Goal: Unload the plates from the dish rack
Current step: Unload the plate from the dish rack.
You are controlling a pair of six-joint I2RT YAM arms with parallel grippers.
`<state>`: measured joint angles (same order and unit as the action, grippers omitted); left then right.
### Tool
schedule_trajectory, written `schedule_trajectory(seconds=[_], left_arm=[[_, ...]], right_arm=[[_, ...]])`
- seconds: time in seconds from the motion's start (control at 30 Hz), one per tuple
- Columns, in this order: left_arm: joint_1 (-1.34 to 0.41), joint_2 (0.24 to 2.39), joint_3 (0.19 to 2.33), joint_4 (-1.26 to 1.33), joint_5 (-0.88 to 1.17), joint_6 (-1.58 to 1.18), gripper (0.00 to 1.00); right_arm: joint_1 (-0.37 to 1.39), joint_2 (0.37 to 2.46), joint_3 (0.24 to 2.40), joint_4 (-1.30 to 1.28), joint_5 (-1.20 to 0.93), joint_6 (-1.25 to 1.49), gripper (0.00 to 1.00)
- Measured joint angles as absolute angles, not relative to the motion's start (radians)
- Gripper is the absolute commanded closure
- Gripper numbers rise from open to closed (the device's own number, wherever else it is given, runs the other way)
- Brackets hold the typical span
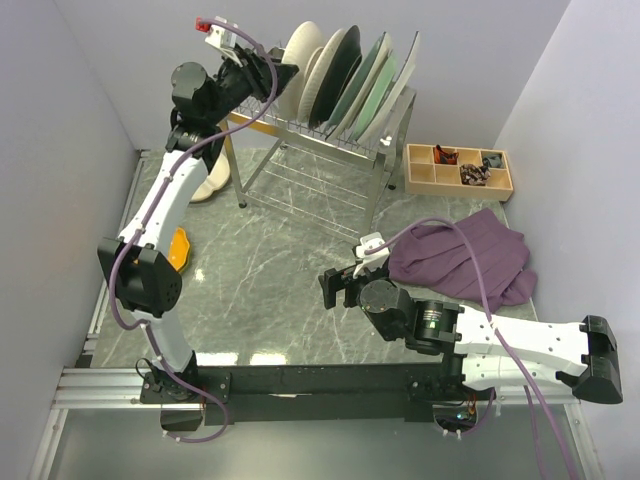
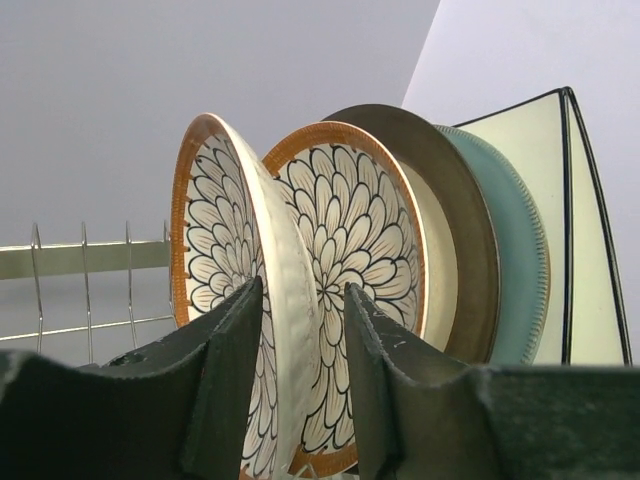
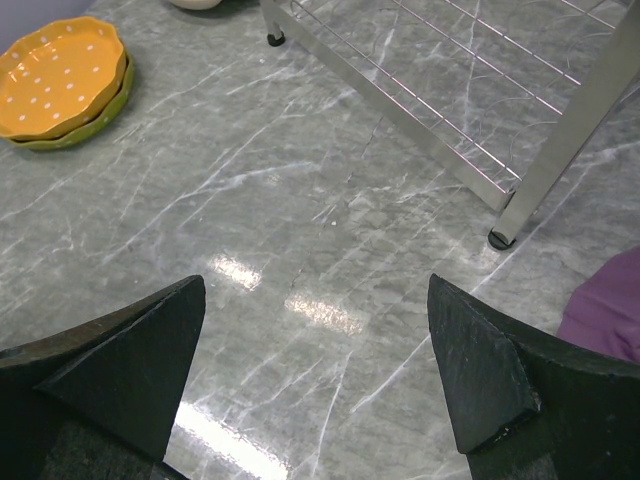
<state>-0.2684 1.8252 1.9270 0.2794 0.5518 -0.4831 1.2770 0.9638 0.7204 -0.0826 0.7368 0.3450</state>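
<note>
Several plates (image 1: pixel 345 75) stand on edge in the dish rack (image 1: pixel 330 135). The nearest, a brown petal-patterned plate (image 2: pixel 225 260), sits between the left gripper's (image 2: pixel 302 290) fingers. Jaws partly open astride its rim, with a sliver of gap on one side: no grip confirmed. Recommended: seat deeper, close squarely, lift straight up clear of the neighbouring plate (image 2: pixel 350 230). Right gripper (image 3: pixel 316 285) gapes wide, empty, over the table (image 3: pixel 250 180).

Tight up on the dish rack (image 1: pixel 320 145), with only slim slots between the leaning petal-patterned plates (image 2: pixel 355 260) and the dark-rimmed plate (image 2: pixel 455 230), yet open across the marble tabletop (image 3: pixel 300 200), hemmed by a rack leg (image 3: pixel 570 130), purple cloth (image 3: pixel 610 310) and stacked orange dotted plate (image 3: pixel 60 80).
</note>
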Motion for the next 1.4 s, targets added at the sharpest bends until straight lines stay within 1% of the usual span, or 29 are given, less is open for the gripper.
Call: schedule_trajectory(seconds=[0.13, 0.27, 0.3, 0.37, 0.4, 0.47, 0.5, 0.67, 1.1, 1.4], left_arm=[[-0.268, 1.846, 1.942, 0.270, 0.551, -0.483, 0.56], [-0.271, 1.878, 1.963, 0.252, 0.555, -0.484, 0.62], [-0.273, 1.885, 1.974, 0.249, 0.559, -0.484, 0.68], [-0.276, 1.890, 1.990, 0.241, 0.563, -0.483, 0.76], [-0.278, 1.891, 1.991, 0.241, 0.564, -0.482, 0.84], [-0.281, 1.891, 1.992, 0.242, 0.569, -0.485, 0.91], [-0.282, 1.891, 1.992, 0.242, 0.583, -0.499, 0.99], [-0.300, 1.893, 1.992, 0.262, 0.651, -0.519, 0.99], [-0.290, 1.893, 1.993, 0.283, 0.653, -0.586, 0.99], [-0.280, 1.912, 2.058, 0.224, 0.645, -0.669, 0.99]], right_arm=[[1.278, 0.964, 0.720, -0.083, 0.737, 0.345, 0.03], [1.280, 0.964, 0.720, -0.083, 0.737, 0.345, 0.03], [1.281, 0.964, 0.720, -0.083, 0.737, 0.345, 0.03], [1.282, 0.964, 0.720, -0.083, 0.737, 0.345, 0.03], [1.283, 0.964, 0.720, -0.083, 0.737, 0.344, 0.03], [1.283, 0.964, 0.720, -0.083, 0.737, 0.343, 0.03], [1.283, 0.964, 0.720, -0.083, 0.737, 0.343, 0.03], [1.283, 0.968, 0.721, -0.084, 0.737, 0.342, 0.03], [1.292, 0.971, 0.734, -0.089, 0.741, 0.342, 0.03], [1.294, 0.971, 0.735, -0.090, 0.744, 0.342, 0.03]])
